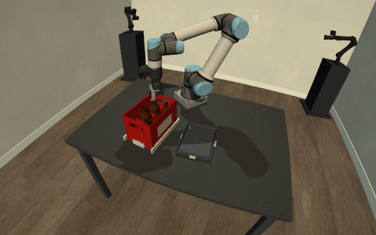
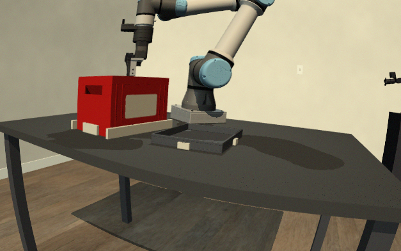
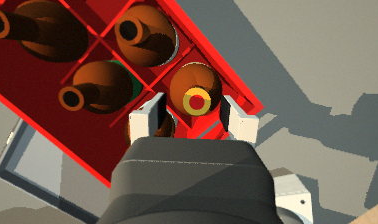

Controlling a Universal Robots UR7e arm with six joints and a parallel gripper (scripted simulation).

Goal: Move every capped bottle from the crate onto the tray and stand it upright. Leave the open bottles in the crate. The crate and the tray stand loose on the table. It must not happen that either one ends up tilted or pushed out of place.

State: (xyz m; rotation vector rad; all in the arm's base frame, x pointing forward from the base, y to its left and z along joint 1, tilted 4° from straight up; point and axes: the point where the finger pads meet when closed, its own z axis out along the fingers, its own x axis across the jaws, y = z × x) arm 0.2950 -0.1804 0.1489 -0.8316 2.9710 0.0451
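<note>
Jaws spread wide and empty, my gripper (image 3: 193,105) hangs over the capped bottle (image 3: 196,101) in the red crate's (image 2: 99,105) far corner cell. I'd centre on the cap, descend straight (partitions are close), then clamp the neck.

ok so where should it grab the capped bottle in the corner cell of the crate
By the neck just under the yellow cap, coming straight down from above. The capped bottle stands upright in a corner cell of the red crate, so dividers and walls block its body and only the neck is free. The open gripper already brackets the cap, a finger on either side.
</note>
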